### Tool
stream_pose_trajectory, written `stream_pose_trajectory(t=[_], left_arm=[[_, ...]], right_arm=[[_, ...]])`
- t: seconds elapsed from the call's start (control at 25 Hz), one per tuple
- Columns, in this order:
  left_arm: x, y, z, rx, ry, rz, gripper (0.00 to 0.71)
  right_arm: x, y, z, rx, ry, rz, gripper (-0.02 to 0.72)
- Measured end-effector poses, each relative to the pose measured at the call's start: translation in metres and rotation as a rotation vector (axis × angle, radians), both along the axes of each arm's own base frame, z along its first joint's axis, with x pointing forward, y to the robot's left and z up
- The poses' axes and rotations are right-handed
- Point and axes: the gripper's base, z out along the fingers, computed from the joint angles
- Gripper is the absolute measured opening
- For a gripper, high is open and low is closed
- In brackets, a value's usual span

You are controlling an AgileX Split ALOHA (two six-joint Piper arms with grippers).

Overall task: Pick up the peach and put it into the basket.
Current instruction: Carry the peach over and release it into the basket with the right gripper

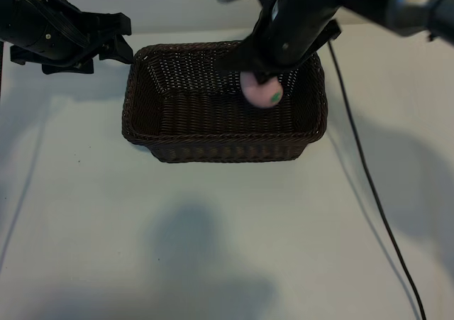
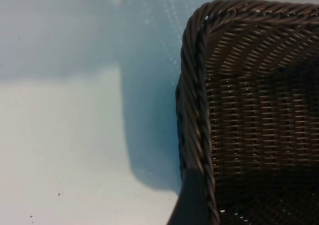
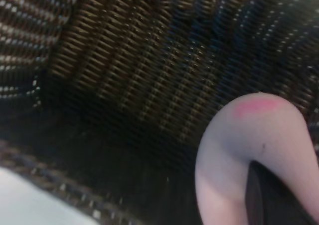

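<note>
The right tool pinches the small round pale-pink toy peach over the right end of the dark-brown woven wicker basket. Released high, it might bounce out. The left tool hovers spread beside the basket's far-left corner.

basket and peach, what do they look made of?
Basket: dark brown woven wicker or rattan-like strands, possibly plastic imitation; braided rim and slight sheen show. Peach: smooth matte pale-pink surface with a printed-looking green mark, likely plastic or foam; cannot tell which.
</note>
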Motion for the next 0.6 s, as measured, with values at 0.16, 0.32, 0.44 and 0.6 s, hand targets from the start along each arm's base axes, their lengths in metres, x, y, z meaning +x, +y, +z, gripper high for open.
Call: stream_pose_trajectory(t=[0.16,0.32,0.44,0.6], left_arm=[[0.0,0.0,0.0,-0.001,0.0,0.0,0.589],[0.0,0.0,0.0,-0.001,0.0,0.0,0.589],[0.0,0.0,0.0,-0.001,0.0,0.0,0.589],[0.0,0.0,0.0,-0.001,0.0,0.0,0.589]], right_arm=[[0.01,0.007,-0.036,-0.029,0.028,0.003,0.045],[0.013,0.009,-0.054,-0.051,0.057,0.003,0.059],[0.013,0.009,-0.053,-0.05,0.055,0.003,0.113],[0.013,0.01,-0.044,-0.067,0.069,0.017,0.317]])
